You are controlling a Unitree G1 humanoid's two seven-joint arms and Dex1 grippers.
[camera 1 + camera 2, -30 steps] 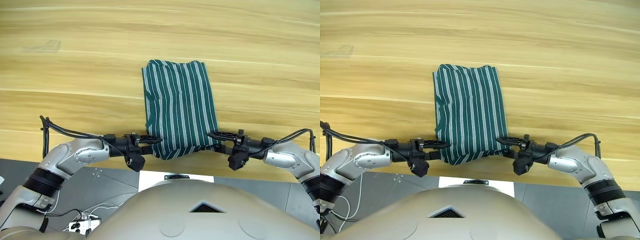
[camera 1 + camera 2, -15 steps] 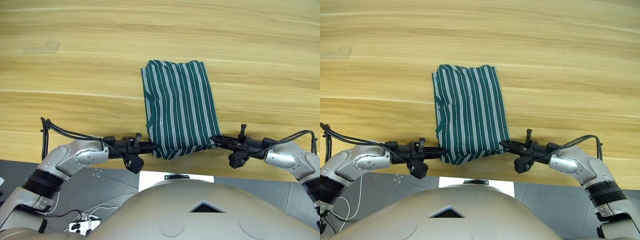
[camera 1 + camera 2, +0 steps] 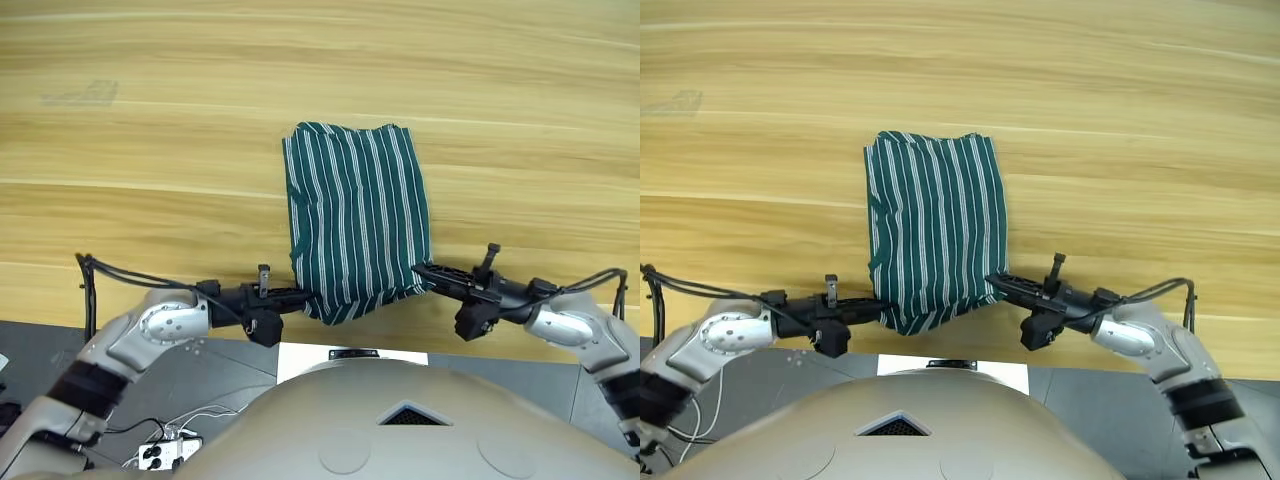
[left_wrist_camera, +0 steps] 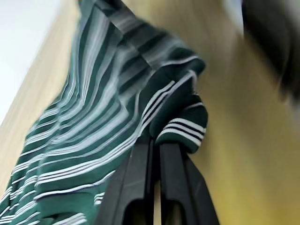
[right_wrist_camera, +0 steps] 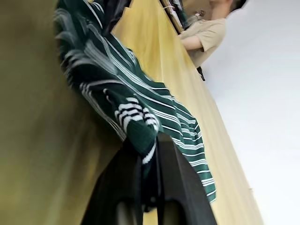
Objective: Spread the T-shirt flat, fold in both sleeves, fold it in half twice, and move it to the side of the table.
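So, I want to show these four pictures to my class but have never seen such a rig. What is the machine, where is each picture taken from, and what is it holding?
It is a humanoid robot with two arms, each ending in a two-fingered gripper. The two wide pictures come from a stereo camera on its head, looking down over the arms at a wooden table. On it lies a green, white-striped T-shirt, folded into a narrow rectangle. The two close-up pictures come from cameras on the wrists. The left gripper pinches the shirt's near left corner and the right gripper its near right corner; each wrist view shows the fingers closed on cloth.
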